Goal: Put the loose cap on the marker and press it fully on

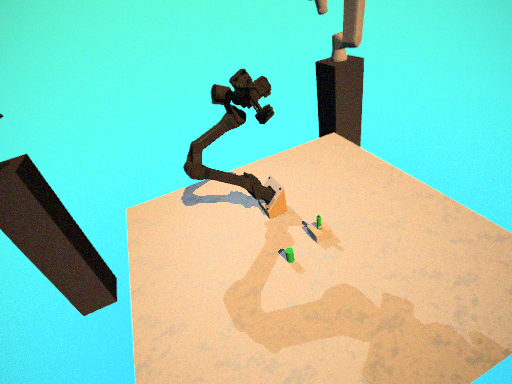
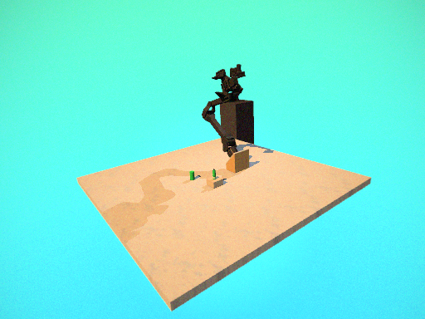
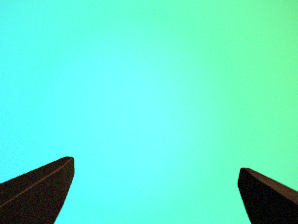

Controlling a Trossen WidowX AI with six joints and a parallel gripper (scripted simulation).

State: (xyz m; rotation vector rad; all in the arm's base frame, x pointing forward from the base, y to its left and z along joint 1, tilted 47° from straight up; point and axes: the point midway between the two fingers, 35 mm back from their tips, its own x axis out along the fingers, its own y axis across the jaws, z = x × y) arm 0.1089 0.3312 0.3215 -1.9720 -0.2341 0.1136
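- I see the gripper [image 1: 250, 95] raised high above the table [image 1: 400, 210], well apart from every task item; the arm [image 1: 215, 132] rises from its base and bends back over it.
- In the wrist view the two fingers stand wide apart at the lower corners with only turquoise background between them: I judge the gripper released, holding nothing.
- The holder block [image 1: 320, 233], a small tan block, sits on the table just beyond the orange base mount [image 1: 278, 202] of the arm, on the side away from the arm.
- The marker [image 1: 319, 221] stands upright in the holder block, green and uncapped as far as I can tell at this size.
- The cap [image 1: 289, 255], a short green cylinder, stands on the table near the holder block, apart from it and not touching, on the side toward the near table edge in the top view.
- From the exterior view, the cap [image 2: 192, 175] lies to the left of the holder block [image 2: 217, 183], with the marker [image 2: 214, 173] between cap and base mount [image 2: 238, 162].
- A dark pillar [image 1: 340, 97] stands beyond the far table corner, well apart from the holder block.
- The arm's shadow falls across the table around the holder block and cap.
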